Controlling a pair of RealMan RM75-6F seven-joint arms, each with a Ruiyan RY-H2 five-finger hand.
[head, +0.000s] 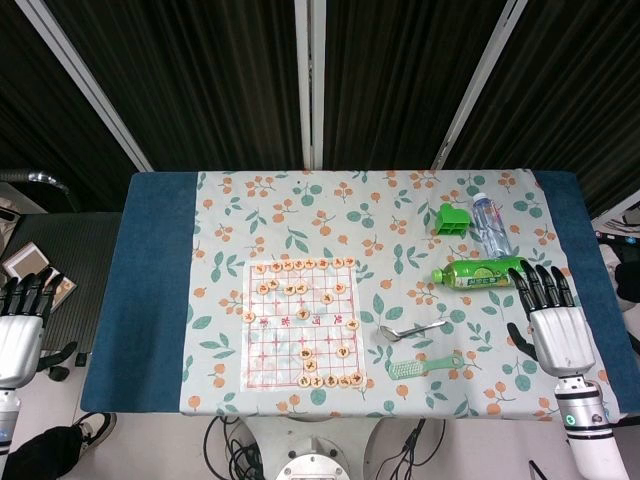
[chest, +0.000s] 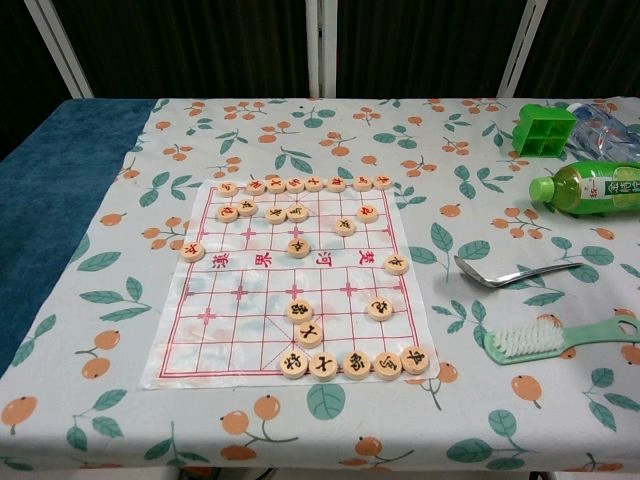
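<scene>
- Widest of all, the table (head: 160, 300): blue cover with a floral cloth (head: 300, 210) spread over the middle.
- On the cloth, a Chinese chess sheet (chest: 270, 300) lies flat, round wooden pieces lined along its far and near edges, a few scattered between.
- Right hand (head: 555, 320) sits at the table's right side, palm down, fingers spread and straight, holding nothing. Its fingertips are well above the base end of the green bottle (head: 478, 274).
- That green bottle lies on its side, cap pointing toward the chess sheet, near the right edge. It looks full, so I'd judge it fairly heavy, round and smooth, apt to roll; a wrap around the mid-body over the label seems the safest hold.
- Left hand (head: 22, 330) hangs off the table's left edge, well apart from everything, fingers extended, empty.
- Clear water bottle (head: 490, 225) lies just beyond the green one, with a green slotted box (head: 452, 218) beside it.
- Nearer the robot, a metal spoon (chest: 510, 273), bowl toward the chess sheet.
- A mint-green brush (chest: 545, 340), bristles up, near the front edge.
</scene>
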